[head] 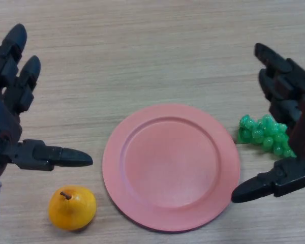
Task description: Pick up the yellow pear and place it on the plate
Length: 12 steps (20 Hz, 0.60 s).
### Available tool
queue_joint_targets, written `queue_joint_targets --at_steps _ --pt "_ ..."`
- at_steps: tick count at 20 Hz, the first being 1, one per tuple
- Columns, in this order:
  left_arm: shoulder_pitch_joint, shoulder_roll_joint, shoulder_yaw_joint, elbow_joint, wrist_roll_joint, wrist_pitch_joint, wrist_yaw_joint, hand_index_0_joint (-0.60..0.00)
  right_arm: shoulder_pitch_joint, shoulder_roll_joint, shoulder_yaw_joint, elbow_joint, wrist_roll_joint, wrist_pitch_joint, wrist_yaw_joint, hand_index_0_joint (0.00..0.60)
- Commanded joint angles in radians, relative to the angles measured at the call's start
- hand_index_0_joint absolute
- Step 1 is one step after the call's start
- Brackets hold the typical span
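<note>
Pear [71, 207] low at the left of the view, on the table [157, 46], yellow-orange, with a short brown stem pointing up and to the left. Lying free, touched by nothing. Just left of the plate [171, 166], a narrow strip of wood between the two. Not on the plate.

Plate pink, round, flat, with a raised rim, in the lower middle of the view. Nothing on it.

Left hand [7, 107] at the left edge, above the pear and apart from it. Spread wide: fingers [21, 76] straight and pointing up the view, thumb [66, 156] stretched out to the right, its tip near the plate's left rim but short of it. Holding nothing.

Grapes [264, 134], a small green bunch, just off the plate's right rim, on the wood.

Right hand [295, 117] at the right edge, over the grapes: fingers extended above the bunch, thumb reaching left below it, tip at the plate's lower right rim. Also spread, also holding nothing. Cannot tell whether the palm touches the grapes.

Table of pale wood grain running across.
</note>
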Motion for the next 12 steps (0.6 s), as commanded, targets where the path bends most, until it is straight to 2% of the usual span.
queue_joint_targets --at_steps 1,8,11,12 --pt "-0.023 0.039 0.050 -0.054 -0.009 -0.140 -0.015 0.000 -0.023 -0.022 -0.042 -0.063 -0.025 -0.119 0.007 0.000" --pt "-0.009 0.019 0.021 -0.101 0.029 -0.157 0.012 0.000 -0.020 -0.029 -0.093 -0.101 0.020 -0.078 0.013 0.000" --pt "0.007 0.025 0.058 -0.160 -0.011 -0.095 -0.008 0.000 -0.020 -0.035 -0.101 -0.083 0.020 -0.102 0.022 0.000" --pt "0.028 0.013 0.063 -0.161 0.001 -0.124 -0.017 0.000 -0.017 -0.036 -0.096 -0.071 0.010 -0.114 0.023 0.000"
